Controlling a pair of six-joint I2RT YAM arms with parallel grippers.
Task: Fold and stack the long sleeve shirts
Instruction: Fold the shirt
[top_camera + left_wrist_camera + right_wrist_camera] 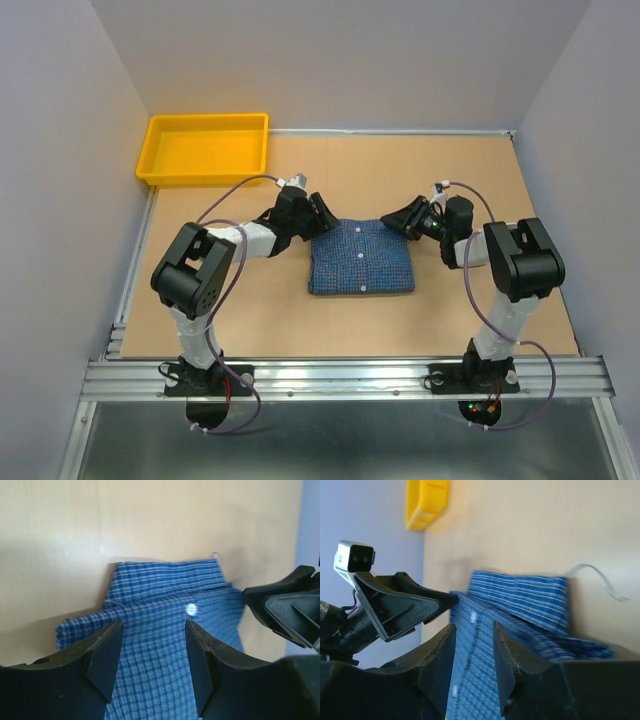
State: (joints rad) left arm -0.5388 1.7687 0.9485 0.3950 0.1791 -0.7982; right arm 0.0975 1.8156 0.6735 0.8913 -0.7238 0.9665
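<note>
One long sleeve shirt (360, 260), blue with a fine check and pale buttons, lies folded into a rectangle at the middle of the table, collar toward the far side. My left gripper (322, 216) hovers at its far-left corner, open; in the left wrist view the gripper (154, 625) frames the shirt (150, 585) with nothing between the fingers. My right gripper (396, 222) sits at the far-right corner, open; in the right wrist view the gripper (474, 626) shows the shirt (520, 595) behind an empty gap. Each wrist view shows the other arm's gripper: the right one (280, 605), the left one (410, 605).
A yellow bin (200, 178) stands at the far-left corner of the table, also in the right wrist view as the yellow bin (427, 502). Grey walls close in the left, right and back. A loose pale thread (600, 577) lies by the collar.
</note>
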